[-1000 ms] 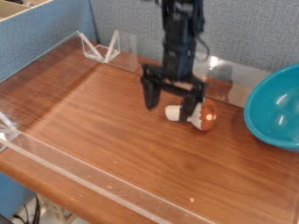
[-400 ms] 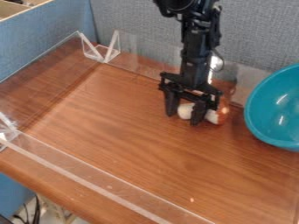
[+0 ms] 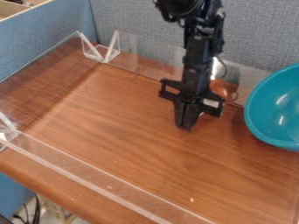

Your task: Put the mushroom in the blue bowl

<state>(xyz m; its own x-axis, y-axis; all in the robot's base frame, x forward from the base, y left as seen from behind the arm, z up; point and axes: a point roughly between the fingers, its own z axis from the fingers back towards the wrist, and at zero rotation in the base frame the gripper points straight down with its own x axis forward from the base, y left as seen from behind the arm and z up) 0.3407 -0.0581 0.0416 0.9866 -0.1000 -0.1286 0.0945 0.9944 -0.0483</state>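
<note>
**Fingers closed low on the table, mushroom partly in sight behind them**

The black two-fingered gripper (image 3: 188, 116) points straight down, its fingers drawn together into a narrow wedge whose tips reach the tabletop or very nearly. The jaws are fully closed. Only parts of the small toy mushroom with the cream stem and reddish-brown cap can be made out: the closed fingers cover the rest of it, so whether it is pinched between them cannot be confirmed by eye. The likely reading is that it is caught there, partly hidden by the black fingers.

Above the gripper the black jointed arm (image 3: 200, 39) rises nearly upright in front of the grey fabric back wall (image 3: 128, 17).

The surface is a brown wood-grain tabletop (image 3: 105, 131), fenced by a low clear acrylic rim (image 3: 82, 179) along the near edge.

The large glossy teal-blue bowl (image 3: 275, 109) stands near the gripper on its right, apart from it and cut off by the right edge. The part of its inside that shows is empty.

The grasp appears made at most; lifting, carrying across to the bowl and releasing are all left to do.
</note>
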